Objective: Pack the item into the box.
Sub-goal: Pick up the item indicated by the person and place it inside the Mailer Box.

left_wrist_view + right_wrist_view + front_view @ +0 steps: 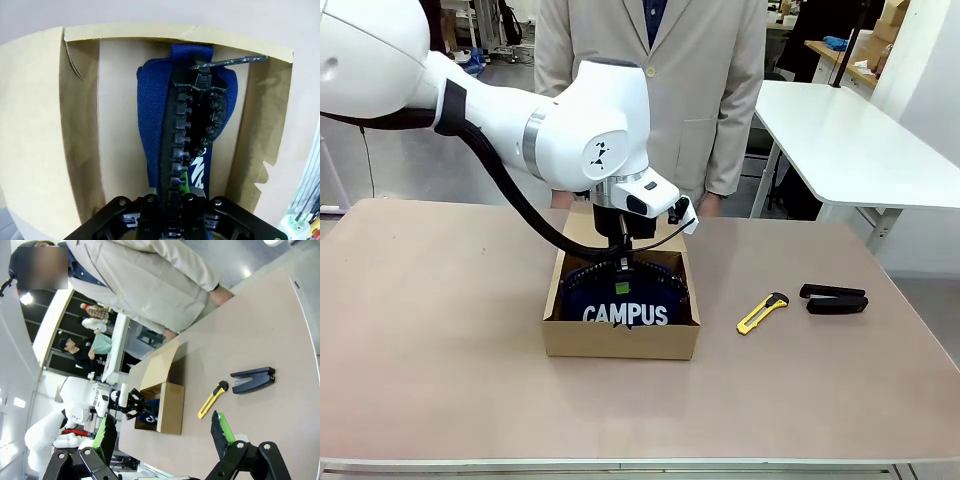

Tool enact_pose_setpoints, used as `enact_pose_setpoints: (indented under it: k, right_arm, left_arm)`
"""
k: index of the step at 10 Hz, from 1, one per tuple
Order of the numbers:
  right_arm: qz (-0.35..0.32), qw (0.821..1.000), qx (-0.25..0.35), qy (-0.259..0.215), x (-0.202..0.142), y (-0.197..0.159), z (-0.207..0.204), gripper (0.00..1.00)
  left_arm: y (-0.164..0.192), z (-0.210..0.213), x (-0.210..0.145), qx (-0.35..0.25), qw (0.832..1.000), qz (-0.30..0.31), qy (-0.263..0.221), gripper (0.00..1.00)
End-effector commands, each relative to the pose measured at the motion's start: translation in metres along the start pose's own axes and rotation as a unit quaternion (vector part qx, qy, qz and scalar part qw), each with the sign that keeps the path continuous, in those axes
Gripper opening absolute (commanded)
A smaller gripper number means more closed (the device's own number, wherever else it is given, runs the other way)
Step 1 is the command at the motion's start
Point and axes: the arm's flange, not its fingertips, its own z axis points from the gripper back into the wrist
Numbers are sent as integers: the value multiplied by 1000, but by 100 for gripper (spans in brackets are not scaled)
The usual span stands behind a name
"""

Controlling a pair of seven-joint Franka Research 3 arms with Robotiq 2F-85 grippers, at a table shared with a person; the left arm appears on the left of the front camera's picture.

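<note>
1. The pouch [150, 120], rising from between the fingers [148, 207], is showing coarse woven cloth, its zipper teeth [181, 145] gleaming as glossy plastic.
2. The box [45, 130] flanking them is looking like matt cardboard.

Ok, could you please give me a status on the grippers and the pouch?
Left gripper shut on pouch, pouch inside box. Right gripper open, empty. Knife and stapler lie aside.

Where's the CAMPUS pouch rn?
Front view: the pouch is inside the box at mid-table, pinched at its zipper by the left gripper, left of the yellow utility knife.
</note>
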Motion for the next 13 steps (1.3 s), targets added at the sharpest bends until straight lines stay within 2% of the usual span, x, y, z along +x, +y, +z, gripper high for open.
enact_pose_setpoints:
  k: [1, 2, 3, 4, 5, 6, 7, 13]
  right_arm:
    - [12, 1000, 10, -7, 2, 0, -1, 100]
    - [12, 1000, 10, -7, 2, 0, -1, 100]
    - [12, 1000, 10, -7, 2, 0, -1, 100]
    - [12, 1000, 10, -7, 2, 0, -1, 100]
    - [12, 1000, 10, -7, 2, 0, -1, 100]
    - [12, 1000, 10, -7, 2, 0, -1, 100]
    - [12, 1000, 10, -7, 2, 0, -1, 100]
    - [12, 1000, 10, -7, 2, 0, -1, 100]
  left_arm:
    - [-1, 6, 1, 2, 1000, 4, 5, 9]
    - [-2, 7, 1, 2, 1000, 3, 4, 9]
    - [-3, 8, 1, 1, 1000, -1, 10, 67]
    - [-4, 9, 2, 4, 1000, -3, 10, 66]
    - [-4, 10, 1, 2, 1000, -5, 10, 100]
    - [-6, 11, 1, 2, 1000, -7, 10, 70]
    - [-8, 14, 0, 5, 1000, -7, 6, 100]
    - [-14, 28, -4, 19, 1000, -6, -8, 100]
